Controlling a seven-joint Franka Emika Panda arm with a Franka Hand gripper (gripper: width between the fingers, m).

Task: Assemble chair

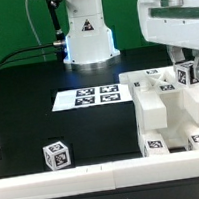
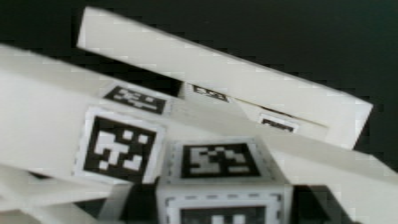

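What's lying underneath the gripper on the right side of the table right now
Under the gripper sits a cluster of white chair parts: chunky slabs and a tagged cube-shaped piece. The wrist view shows tagged pieces close up. The fingertips are closed on one of them.

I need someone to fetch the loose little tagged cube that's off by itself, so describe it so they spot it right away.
Start at the marker board, flat on the black table before the robot's base. Come toward the white rail along the table's near edge; the small white cube sits just before it. Unlike the chair parts clustered at the exterior view's right, it stands alone.
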